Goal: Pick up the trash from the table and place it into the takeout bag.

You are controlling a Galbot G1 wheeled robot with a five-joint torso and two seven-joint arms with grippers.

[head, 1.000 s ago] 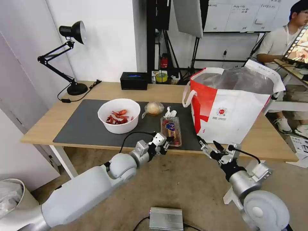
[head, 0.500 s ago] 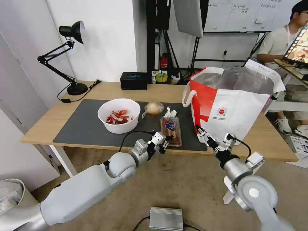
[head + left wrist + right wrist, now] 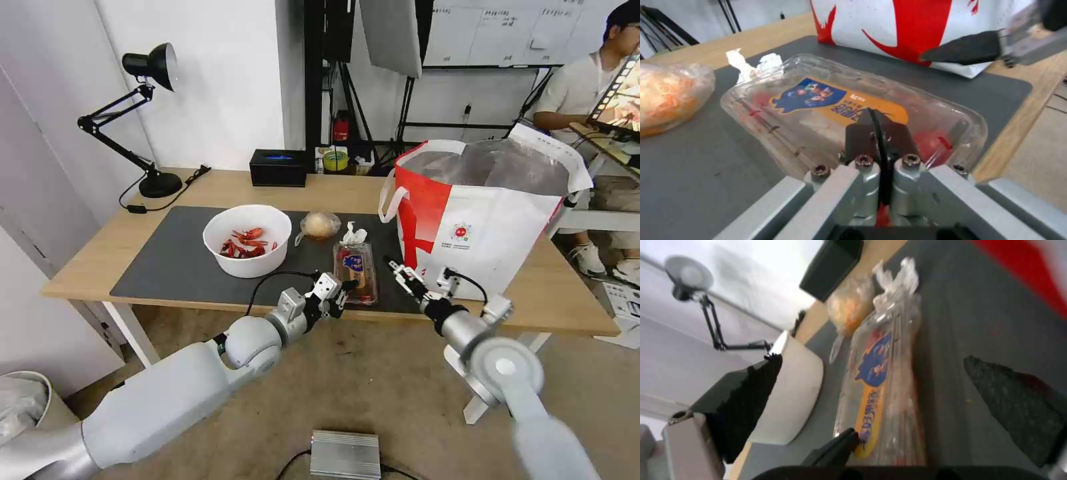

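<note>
our left gripper [image 3: 878, 133], fingers pinched together and holding nothing, hangs at the near end of the tray [image 3: 355, 270] on the surface [image 3: 187, 263]; the right gripper [image 3: 400, 272], spread wide, hovers beside it. we judge the tray light, flimsy and slick: pinch its rim. the left wrist view reveals red residue inside; the head view shows the bag [image 3: 480, 220] beyond.

A black desk lamp [image 3: 150, 70] stood at the tabletop's far left corner, its cord [image 3: 167, 193] trailing along the wood. A black rectangular box [image 3: 279, 167] sat at the far edge, a roll of tape [image 3: 335, 161] to its right. On the floor lay a silver metal box [image 3: 345, 455].
</note>
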